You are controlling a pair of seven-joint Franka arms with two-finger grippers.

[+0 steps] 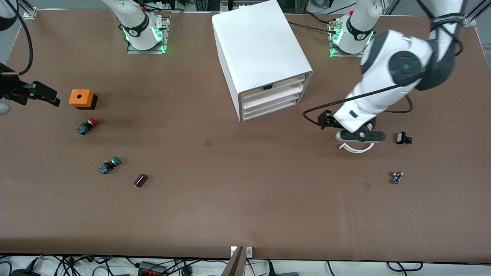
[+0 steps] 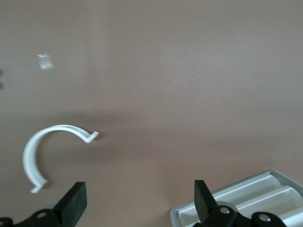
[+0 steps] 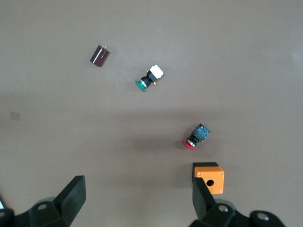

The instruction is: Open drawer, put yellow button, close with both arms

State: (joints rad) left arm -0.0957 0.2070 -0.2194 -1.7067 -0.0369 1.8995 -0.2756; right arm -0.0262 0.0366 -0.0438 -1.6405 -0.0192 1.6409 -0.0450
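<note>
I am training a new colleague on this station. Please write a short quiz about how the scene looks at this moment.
1. True or false: the left gripper is open and holds nothing.
2. Which thing lies closest to the orange box? A) the green-capped button B) the red-capped button C) the white cabinet
3. Fill in: the fingers of the right gripper are ____.
Key: 1 true; 2 B; 3 open.
</note>
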